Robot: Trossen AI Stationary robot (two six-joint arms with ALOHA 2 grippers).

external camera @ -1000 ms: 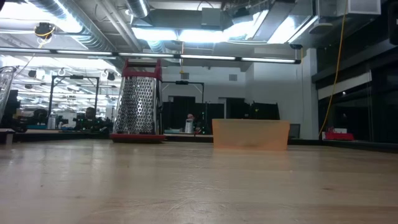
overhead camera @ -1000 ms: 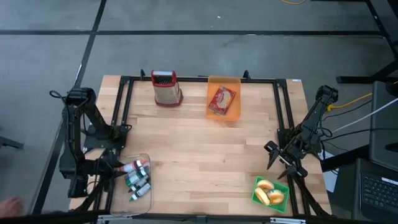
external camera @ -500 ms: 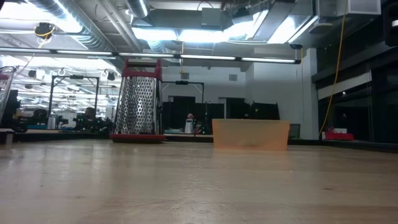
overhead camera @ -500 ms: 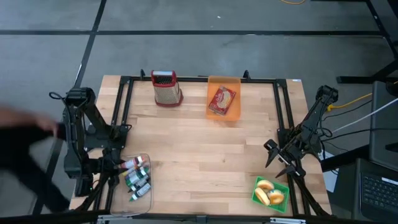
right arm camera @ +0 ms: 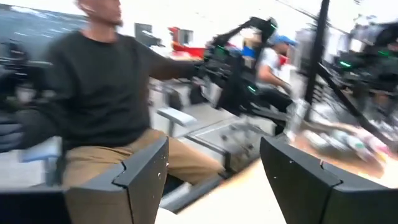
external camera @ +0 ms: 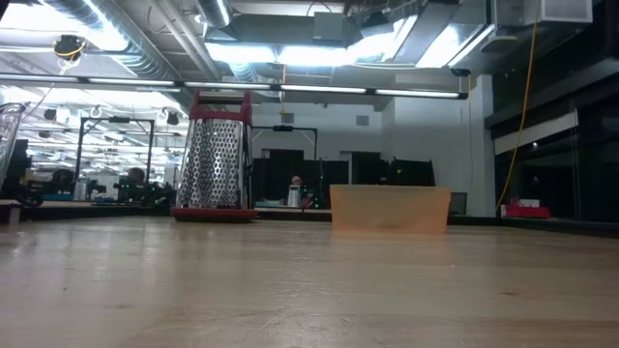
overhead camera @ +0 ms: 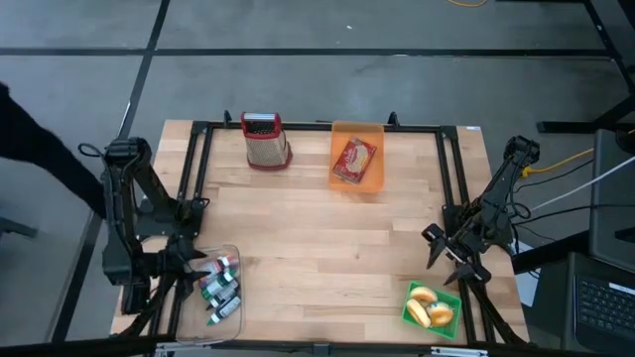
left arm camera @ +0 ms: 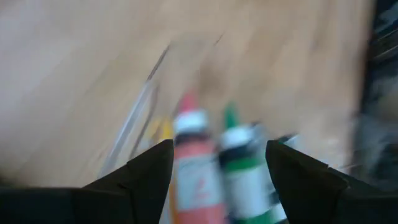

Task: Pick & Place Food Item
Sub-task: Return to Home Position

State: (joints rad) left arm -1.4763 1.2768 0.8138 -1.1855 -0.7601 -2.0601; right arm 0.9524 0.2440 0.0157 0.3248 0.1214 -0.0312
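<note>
The food items lie apart: a red packet in an orange bin at the far edge, and bread rolls on a green tray at the near right corner. My left gripper stands open at the near left, slanting down over a clear tray of bottles. In its wrist view a red-labelled bottle and a green one show between and beyond the fingers; I see no touch. My right gripper waits open at the right side, level, a little beyond the green tray.
A metal grater with red trim stands at the far edge, left of the orange bin. A black frame runs around the wooden table. A person in a dark top sits beyond the table in the right wrist view.
A person's dark shape has crossed the floor beside the table's left edge and now shows at the far left. Both arms stay about where they were.
</note>
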